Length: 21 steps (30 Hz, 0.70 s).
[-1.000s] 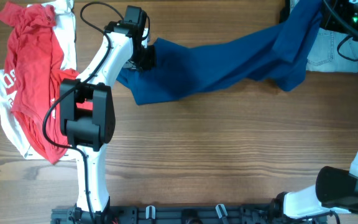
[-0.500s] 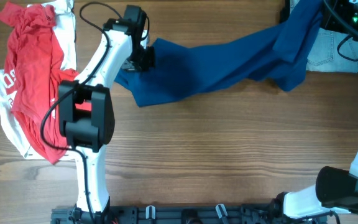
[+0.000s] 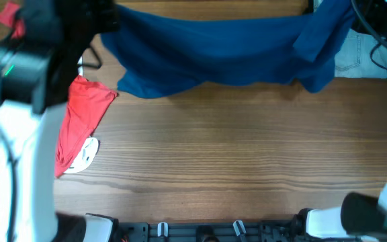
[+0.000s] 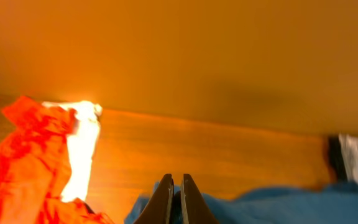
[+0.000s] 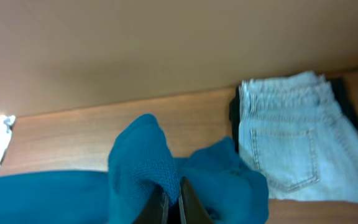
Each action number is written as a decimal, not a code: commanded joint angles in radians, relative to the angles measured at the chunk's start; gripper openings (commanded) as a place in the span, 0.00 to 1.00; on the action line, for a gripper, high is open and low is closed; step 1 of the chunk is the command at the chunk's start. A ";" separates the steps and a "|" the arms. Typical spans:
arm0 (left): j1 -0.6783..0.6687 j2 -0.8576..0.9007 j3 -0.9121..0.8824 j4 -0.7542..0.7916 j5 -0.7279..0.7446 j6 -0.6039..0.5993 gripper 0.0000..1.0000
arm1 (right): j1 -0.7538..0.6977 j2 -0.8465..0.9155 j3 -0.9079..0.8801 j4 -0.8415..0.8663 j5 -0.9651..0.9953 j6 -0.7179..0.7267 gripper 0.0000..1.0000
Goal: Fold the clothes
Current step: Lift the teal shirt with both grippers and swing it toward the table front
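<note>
The clothes [image 3: 213, 50], a plain dark blue shirt, hang stretched in a wide band across the far side of the table, lifted at both ends. My left gripper [image 4: 177, 178] is shut on the left end, with blue fabric [image 4: 260, 208] spilling to either side of its fingers. In the overhead view the left arm [image 3: 39, 60] is raised high and blurred, so its fingers are hard to make out. My right gripper [image 5: 173, 198] is shut on a bunched fold of the clothes [image 5: 135, 162] at the far right [image 3: 338, 17].
A red shirt with white print [image 3: 79, 117] lies at the left, also seen by the left wrist [image 4: 30, 162]. Folded light blue jeans [image 3: 361, 57] sit at the far right corner, just behind the right gripper [image 5: 291, 137]. Bare wooden tabletop [image 3: 234, 161] fills the near half.
The left arm has risen sharply towards the camera, carrying the shirt's left end up and back. The shirt went from hanging from the raised right gripper, with its left end low at the table, to hanging taut between both grippers.
</note>
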 commanded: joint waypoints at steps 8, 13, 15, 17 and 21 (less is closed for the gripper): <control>0.010 -0.206 -0.003 0.004 -0.239 -0.010 0.04 | -0.089 -0.219 0.020 0.031 0.018 -0.062 0.04; 0.010 -0.276 -0.003 0.024 -0.299 -0.010 0.04 | -0.127 -0.299 0.020 0.071 0.021 -0.064 0.04; 0.010 -0.308 -0.003 0.028 -0.317 -0.009 0.04 | -0.143 -0.336 0.020 0.074 0.021 -0.065 0.04; 0.010 -0.344 -0.003 0.028 -0.320 -0.009 0.04 | -0.157 -0.372 0.020 0.072 0.022 -0.065 0.04; 0.008 -0.422 -0.003 0.019 -0.296 -0.011 0.04 | -0.182 -0.450 0.020 0.072 0.022 -0.065 0.04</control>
